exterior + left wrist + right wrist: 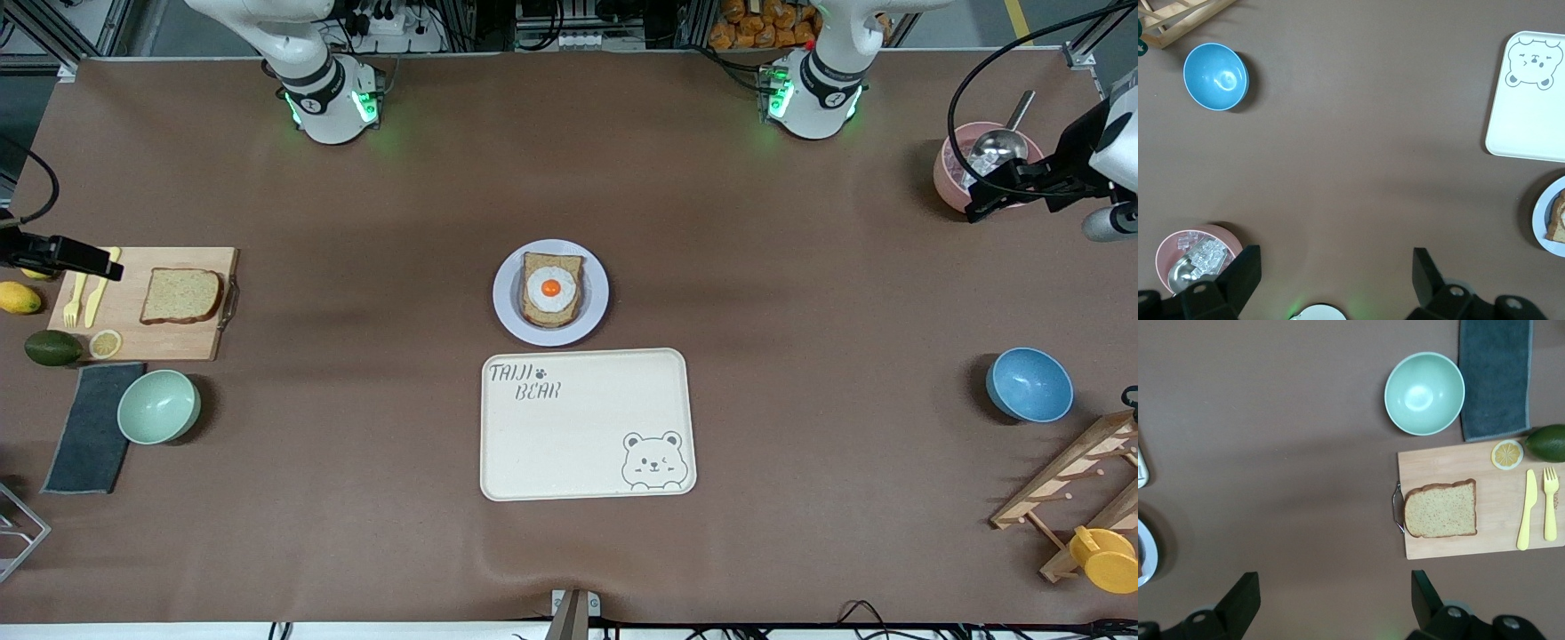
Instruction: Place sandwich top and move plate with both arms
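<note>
The plain, roughly square slice of speckled brown wholemeal bread (pixel 181 296), the sandwich top, lies flat on a pale wooden cutting board (pixel 178 342) at the right arm's end of the worktop, beside a yellow plastic knife (pixel 98 293) and fork (pixel 75 302). The round white-to-lavender plate (pixel 507 307) sits mid-worktop, carrying a second bread slice topped with a fried egg (pixel 551 288), just beside the rectangular cream tray with a bear drawing (pixel 587 425), which lies nearer the front camera.

The right tool (pixel 1331 600) hovers over bare worktop near the cutting board, its fingers spread wide and holding nothing. The left tool (pixel 1337 277) hangs over the left arm's end of the worktop, near a pink bowl with a metal scoop (pixel 1195 260), likewise spread and empty.

The bread slice is likely light, soft and easily crushed or torn, so a gentle pinch across two opposite crust edges, where it is firmest, seems best. The plate looks stiff and smooth, probably slippery at its shallow rim; gripping that rim at two opposite points, one per arm, should keep it level so the egg does not slide.
</note>
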Controlling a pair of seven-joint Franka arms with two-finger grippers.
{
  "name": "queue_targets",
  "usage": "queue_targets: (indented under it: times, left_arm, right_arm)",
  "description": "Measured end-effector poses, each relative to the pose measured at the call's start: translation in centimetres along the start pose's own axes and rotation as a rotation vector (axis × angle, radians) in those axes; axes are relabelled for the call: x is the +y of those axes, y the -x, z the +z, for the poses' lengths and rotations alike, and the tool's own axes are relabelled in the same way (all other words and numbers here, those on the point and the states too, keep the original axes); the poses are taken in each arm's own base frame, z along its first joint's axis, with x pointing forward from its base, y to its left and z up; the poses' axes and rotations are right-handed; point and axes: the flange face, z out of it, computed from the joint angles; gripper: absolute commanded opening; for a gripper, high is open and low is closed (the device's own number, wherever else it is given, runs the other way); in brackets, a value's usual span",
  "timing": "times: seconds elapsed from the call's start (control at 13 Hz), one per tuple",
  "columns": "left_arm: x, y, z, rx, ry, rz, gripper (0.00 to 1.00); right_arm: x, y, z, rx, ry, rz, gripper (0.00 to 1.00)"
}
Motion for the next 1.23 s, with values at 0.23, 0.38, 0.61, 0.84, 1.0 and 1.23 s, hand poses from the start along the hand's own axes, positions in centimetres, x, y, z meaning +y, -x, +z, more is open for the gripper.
queue_targets:
  times: [0.23,0.38,0.61,0.84,1.0,1.23]
  left_arm:
    - [0.0,0.0,0.0,0.0,0.0,0.0,1.0]
    - [0.1,0.0,0.0,0.0,0.0,0.001,1.0]
    - [0.1,0.0,0.0,-0.001,0.0,0.003,1.0]
    - [0.1,0.0,0.1,-0.001,0.0,0.002,1.0]
    - [0.1,0.0,0.1,-0.001,0.0,0.002,1.0]
    - [0.1,-0.1,0.2,-0.004,-0.001,0.002,1.0]
  right_arm:
    - [2.7,-0.6,1.7,0.001,0.0,-0.015,1.0]
    - [5.1,-0.5,3.3,-0.012,-0.008,-0.001,1.0]
    - [8.6,-0.2,5.9,-0.03,-0.022,-0.011,1.0]
    - [11.6,0.2,8.5,-0.027,-0.033,-0.038,1.0]
    - [13.7,0.5,10.9,-0.004,-0.057,-0.089,1.0]
    - [16.6,1.0,14.7,-0.015,-0.101,-0.119,1.0]
